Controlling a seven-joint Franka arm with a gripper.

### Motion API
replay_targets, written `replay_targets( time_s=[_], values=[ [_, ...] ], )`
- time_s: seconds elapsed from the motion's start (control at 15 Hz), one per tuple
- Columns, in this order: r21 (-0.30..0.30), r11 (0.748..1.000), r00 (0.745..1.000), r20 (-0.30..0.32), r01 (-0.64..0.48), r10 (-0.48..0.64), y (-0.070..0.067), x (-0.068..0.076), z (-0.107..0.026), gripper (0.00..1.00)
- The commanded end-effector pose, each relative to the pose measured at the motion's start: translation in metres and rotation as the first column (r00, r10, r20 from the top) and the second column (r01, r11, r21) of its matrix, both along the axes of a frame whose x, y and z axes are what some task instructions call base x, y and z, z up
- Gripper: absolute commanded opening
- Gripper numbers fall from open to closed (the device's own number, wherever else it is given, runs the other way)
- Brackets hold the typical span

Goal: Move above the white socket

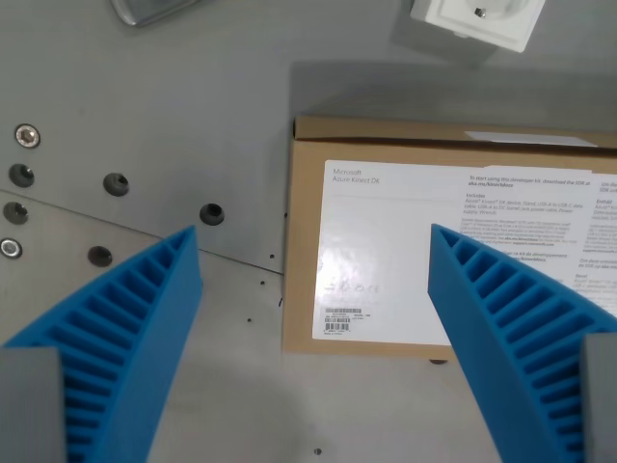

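The white socket (pixel 479 18) sits at the top edge of the wrist view, right of centre, partly cut off by the frame. My gripper (pixel 313 253) hangs well below it in the picture, open, with nothing between its two blue ribbed fingers (pixel 135 318). The right finger (pixel 511 309) overlaps the cardboard box.
A brown cardboard box (pixel 386 154) with a white Microsoft Azure Kinect label lies between the fingers and the socket. The grey metal table (pixel 193 116) has screw holes at the left. A grey metal object (pixel 149 9) pokes in at the top left.
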State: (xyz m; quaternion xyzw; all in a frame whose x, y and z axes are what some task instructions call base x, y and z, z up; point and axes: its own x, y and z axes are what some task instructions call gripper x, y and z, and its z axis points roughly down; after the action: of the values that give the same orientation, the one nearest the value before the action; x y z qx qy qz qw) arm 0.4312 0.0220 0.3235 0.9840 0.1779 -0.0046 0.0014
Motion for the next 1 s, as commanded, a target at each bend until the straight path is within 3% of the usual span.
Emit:
replay_targets(
  time_s=[0.07, 1.0],
  values=[
    [0.0, 0.999, 0.999, 0.013, 0.052, -0.052, -0.004, 0.008, -0.004, 1.0],
    [-0.014, 0.985, 0.985, -0.012, 0.17, -0.17, -0.026, 0.04, -0.041, 1.0]
  ],
)
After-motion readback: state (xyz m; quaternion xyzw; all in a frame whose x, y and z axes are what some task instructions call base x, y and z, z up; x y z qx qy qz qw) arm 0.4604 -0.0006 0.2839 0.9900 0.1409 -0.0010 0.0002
